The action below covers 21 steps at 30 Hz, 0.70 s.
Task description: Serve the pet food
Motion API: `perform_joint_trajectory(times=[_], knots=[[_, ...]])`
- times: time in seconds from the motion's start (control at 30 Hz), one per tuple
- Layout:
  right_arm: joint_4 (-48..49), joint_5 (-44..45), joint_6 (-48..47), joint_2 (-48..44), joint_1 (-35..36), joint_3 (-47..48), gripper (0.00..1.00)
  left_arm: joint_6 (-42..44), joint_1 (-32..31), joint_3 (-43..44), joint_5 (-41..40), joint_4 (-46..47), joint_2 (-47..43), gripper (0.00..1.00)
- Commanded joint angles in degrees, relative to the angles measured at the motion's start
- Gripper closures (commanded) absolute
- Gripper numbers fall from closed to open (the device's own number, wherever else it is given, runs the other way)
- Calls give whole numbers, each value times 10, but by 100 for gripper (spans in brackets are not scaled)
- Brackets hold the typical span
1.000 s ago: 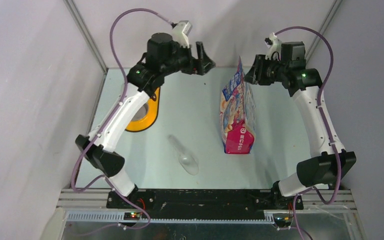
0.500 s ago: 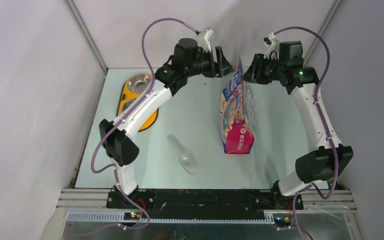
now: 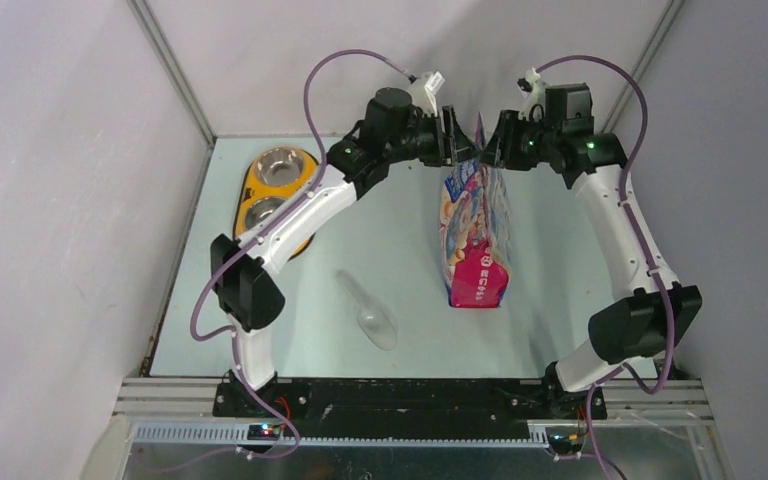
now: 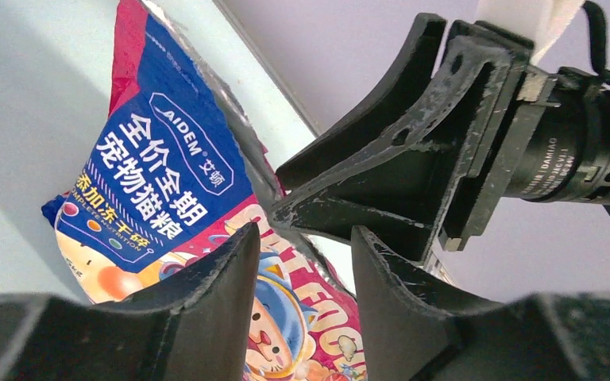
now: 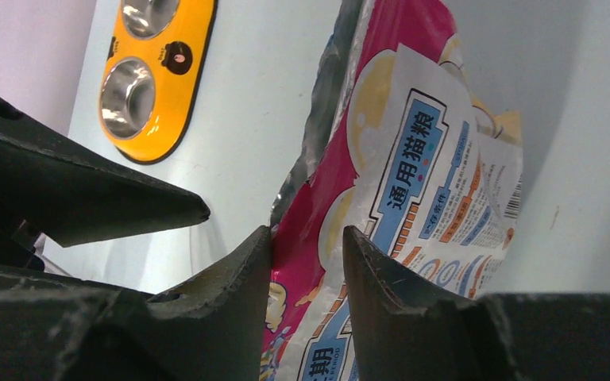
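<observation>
A bag of pet food shows in every view. The pink-and-blue cat bag (image 3: pixel 475 225) stands upright right of the table's middle. My left gripper (image 3: pixel 457 140) is at its top far edge from the left. Its jaws (image 4: pixel 306 238) stand apart, and the bag's printed face (image 4: pixel 159 182) shows in the gap. My right gripper (image 3: pixel 497 146) faces it from the right, jaws (image 5: pixel 307 238) also apart. The bag's pink top edge (image 5: pixel 381 159) lies between them, against the left finger (image 5: pixel 230 302). The right gripper's fingers (image 4: pixel 397 175) show close ahead in the left wrist view.
An orange holder with two steel bowls (image 3: pixel 275 195) lies at the table's far left, also seen as the orange bowl holder (image 5: pixel 155 75). A clear plastic scoop (image 3: pixel 368 312) lies near the front middle. Grey walls close in the back and both sides.
My left arm swung right to the bag's top, and its jaws narrowed. The right gripper edged slightly left towards the bag.
</observation>
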Motion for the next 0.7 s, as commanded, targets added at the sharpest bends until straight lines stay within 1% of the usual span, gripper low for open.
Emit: perform_joint_trajectory(times=[0.0,0.13,0.27,0.37,0.47,0.67], knots=[[7,44,10,-7,-8,9,60,-12,-8,9,-22,9,13,46],[6,48,0,-24,-13,-1,60,-8,-14,16,-31,12,24,45],[12,54,-3,-37,-20,-20,60,-8,-17,18,-3,33,39,45],[16,38,6,-45,-25,-31,60,-6,-18,18,8,41,46,46],[18,16,7,-55,-28,-40,60,-6,-18,17,22,53,50,49],[17,9,6,-61,-31,-48,60,-7,-18,15,19,55,54,55]])
